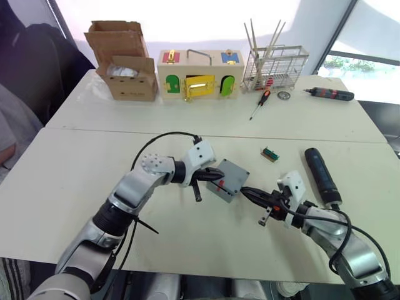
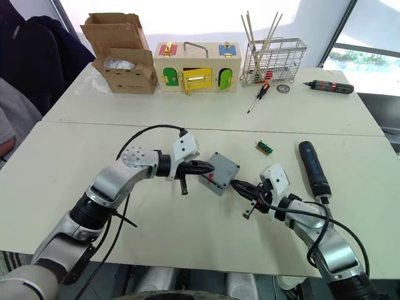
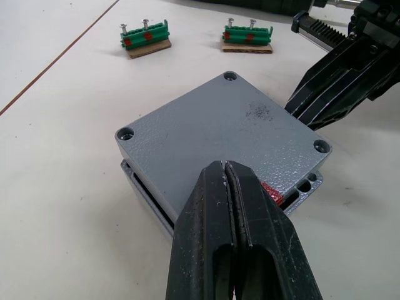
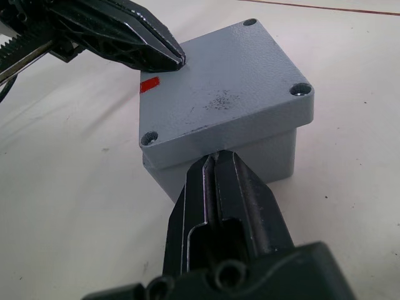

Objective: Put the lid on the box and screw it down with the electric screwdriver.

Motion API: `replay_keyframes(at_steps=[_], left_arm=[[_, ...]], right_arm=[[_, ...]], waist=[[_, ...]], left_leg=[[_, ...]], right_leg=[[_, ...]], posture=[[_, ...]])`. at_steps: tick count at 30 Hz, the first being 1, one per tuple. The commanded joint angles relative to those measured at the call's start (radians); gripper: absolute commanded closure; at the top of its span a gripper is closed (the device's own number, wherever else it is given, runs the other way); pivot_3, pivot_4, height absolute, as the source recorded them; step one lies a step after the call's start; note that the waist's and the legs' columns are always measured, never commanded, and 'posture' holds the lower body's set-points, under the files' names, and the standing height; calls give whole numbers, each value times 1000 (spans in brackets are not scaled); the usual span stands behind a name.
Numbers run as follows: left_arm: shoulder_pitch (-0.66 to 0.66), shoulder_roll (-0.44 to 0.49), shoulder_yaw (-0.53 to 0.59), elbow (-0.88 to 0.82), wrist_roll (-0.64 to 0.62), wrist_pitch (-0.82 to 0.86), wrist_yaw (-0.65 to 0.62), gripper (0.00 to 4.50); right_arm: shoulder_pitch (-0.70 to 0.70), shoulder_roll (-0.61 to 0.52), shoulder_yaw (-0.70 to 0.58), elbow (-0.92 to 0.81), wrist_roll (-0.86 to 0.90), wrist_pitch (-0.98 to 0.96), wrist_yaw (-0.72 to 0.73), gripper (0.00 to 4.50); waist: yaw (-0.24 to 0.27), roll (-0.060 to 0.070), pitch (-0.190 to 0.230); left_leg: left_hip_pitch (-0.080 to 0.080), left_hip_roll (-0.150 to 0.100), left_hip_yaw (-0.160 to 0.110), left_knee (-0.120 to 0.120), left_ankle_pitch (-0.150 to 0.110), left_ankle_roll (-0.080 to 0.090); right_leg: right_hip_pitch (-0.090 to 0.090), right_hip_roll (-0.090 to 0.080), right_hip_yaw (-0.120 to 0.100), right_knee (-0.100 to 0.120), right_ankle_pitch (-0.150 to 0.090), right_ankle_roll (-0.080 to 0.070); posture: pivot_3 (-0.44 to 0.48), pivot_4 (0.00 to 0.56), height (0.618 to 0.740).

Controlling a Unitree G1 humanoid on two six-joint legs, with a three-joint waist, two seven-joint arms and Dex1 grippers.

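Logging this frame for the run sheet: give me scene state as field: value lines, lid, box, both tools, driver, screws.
lid: on the box, slightly skewed, corner holes empty
left tool: shut, tips at the lid edge by the red mark
right tool: shut, tips against the opposite box side
electric screwdriver: lying on the table, right of the box, untouched
screws: standing in two green holders beyond the box

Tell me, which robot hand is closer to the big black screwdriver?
The right. The right gripper is beside the grey box, on the side where the screwdriver lies. The left gripper is at the box's left side, farther off.
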Motion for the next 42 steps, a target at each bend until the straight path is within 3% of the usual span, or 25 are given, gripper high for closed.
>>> replay_keyframes(at_steps=[1, 20, 36, 42], left_arm=[[34, 26, -42, 37, 32, 44, -11, 4500], [26, 42, -44, 48, 48, 12, -31, 4500], [29, 53, -48, 36, 50, 2, -42, 4500], [30, 55, -45, 33, 49, 1, -47, 4500]], right_arm=[[-7, 9, -29, -40, -11, -8, 16, 4454], [-28, 43, -98, -35, -13, 24, 42, 4454], [-183, 99, -111, 204, -179, -134, -25, 4454], [-198, 123, -111, 211, -157, -169, 4, 4454]], waist=[[0, 0, 0], [0, 1, 1], [-1, 2, 2], [-1, 3, 2]], left_leg=[[-1, 0, 0, 0, 0, 0], [-2, 0, 0, 0, 0, 0], [-2, 0, 0, 0, 0, -1], [-2, 0, 0, 0, 1, -1]], right_leg=[[-1, 0, 0, 0, 0, 0], [-1, 1, 0, 0, 1, 2], [-1, 1, -1, 0, 1, 2], [-1, 3, -1, 0, 2, 3]], posture=[[0, 150, 735], [0, 150, 735], [0, 150, 735], [0, 150, 735]])
